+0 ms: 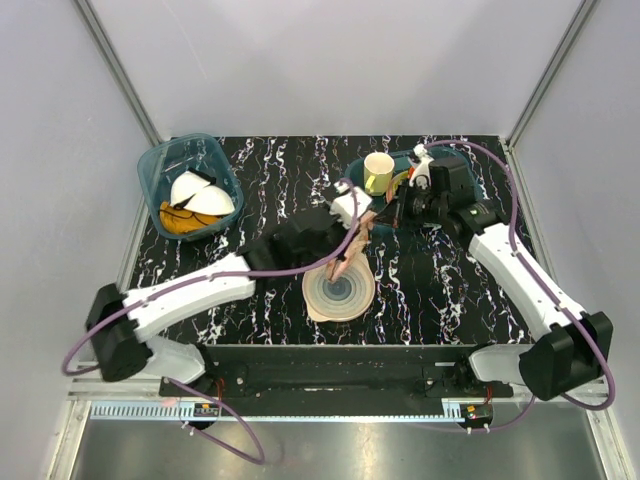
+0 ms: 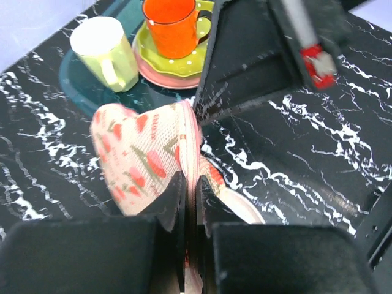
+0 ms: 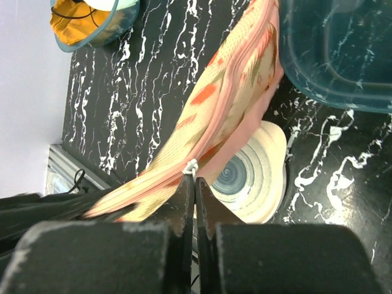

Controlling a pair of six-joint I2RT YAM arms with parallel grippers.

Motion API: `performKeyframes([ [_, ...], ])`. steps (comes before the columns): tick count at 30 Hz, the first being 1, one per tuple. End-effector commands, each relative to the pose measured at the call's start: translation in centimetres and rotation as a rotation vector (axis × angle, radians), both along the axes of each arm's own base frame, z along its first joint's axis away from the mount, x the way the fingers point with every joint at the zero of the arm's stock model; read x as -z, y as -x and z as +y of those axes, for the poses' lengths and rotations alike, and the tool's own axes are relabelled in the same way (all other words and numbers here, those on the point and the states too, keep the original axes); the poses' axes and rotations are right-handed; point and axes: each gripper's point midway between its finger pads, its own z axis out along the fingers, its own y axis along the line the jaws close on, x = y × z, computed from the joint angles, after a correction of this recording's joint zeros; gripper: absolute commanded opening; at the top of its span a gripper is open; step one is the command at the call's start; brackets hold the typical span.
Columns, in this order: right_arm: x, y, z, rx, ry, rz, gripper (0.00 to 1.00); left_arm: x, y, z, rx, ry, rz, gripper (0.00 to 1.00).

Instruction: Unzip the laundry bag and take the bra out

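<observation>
The laundry bag is held up off the table between both grippers, above a round ringed plate. In the left wrist view the bag is beige-pink mesh with red and green motifs. My left gripper is shut on its pink edge trim. In the right wrist view the bag stretches diagonally, and my right gripper is shut on the white zipper pull. In the top view the left gripper and the right gripper are close together. The bra is in the blue bin.
A teal tray at the back right holds a pale green cup and an orange cup on a spotted saucer. A blue bin at the back left holds white domed pieces and orange cloth.
</observation>
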Motion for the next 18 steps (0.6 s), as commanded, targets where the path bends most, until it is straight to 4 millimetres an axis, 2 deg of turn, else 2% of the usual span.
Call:
performKeyframes([
  [1, -1.7, -4.4, 0.6, -0.007, -0.031, -0.109, 0.0, -6.9, 1.3, 4.3, -0.005, 0.104, -0.187, 0.0],
  [4, -0.9, -6.0, 1.8, -0.042, -0.063, -0.107, 0.0, -9.6, 2.4, 6.0, 0.017, 0.161, -0.256, 0.0],
  [5, -1.1, -6.5, 2.2, -0.049, -0.079, -0.107, 0.0, -9.2, 2.3, 6.5, 0.02, 0.15, -0.264, 0.0],
  [7, -1.0, -7.0, 3.2, -0.08, -0.114, -0.106, 0.0, -10.4, 2.8, 7.4, 0.027, 0.175, -0.292, 0.0],
  [9, -0.9, -7.2, 3.4, -0.08, -0.126, -0.097, 0.0, -10.2, 2.7, 8.4, 0.014, 0.158, -0.313, 0.0],
  [10, -0.9, -7.3, 3.3, -0.076, -0.124, -0.096, 0.0, -10.6, 2.7, 9.1, 0.001, 0.163, -0.328, 0.0],
  [13, -1.2, -7.1, 2.5, -0.046, -0.098, -0.111, 0.0, -9.9, 2.2, 11.2, -0.054, 0.145, -0.348, 0.0],
  [14, -1.0, -6.9, 2.2, -0.043, -0.084, -0.113, 0.0, -10.4, 1.9, 12.5, -0.087, 0.158, -0.361, 0.0],
  [15, -1.4, -6.8, 1.8, -0.032, -0.077, -0.126, 0.0, -9.8, 1.8, 13.3, -0.105, 0.156, -0.358, 0.0],
  [17, -1.1, -6.6, 0.9, -0.01, -0.065, -0.117, 0.0, -10.3, 1.6, 15.3, -0.156, 0.18, -0.367, 0.0],
  [18, -1.4, -6.5, 0.5, -0.003, -0.066, -0.125, 0.0, -9.9, 1.4, 15.7, -0.166, 0.174, -0.364, 0.0],
])
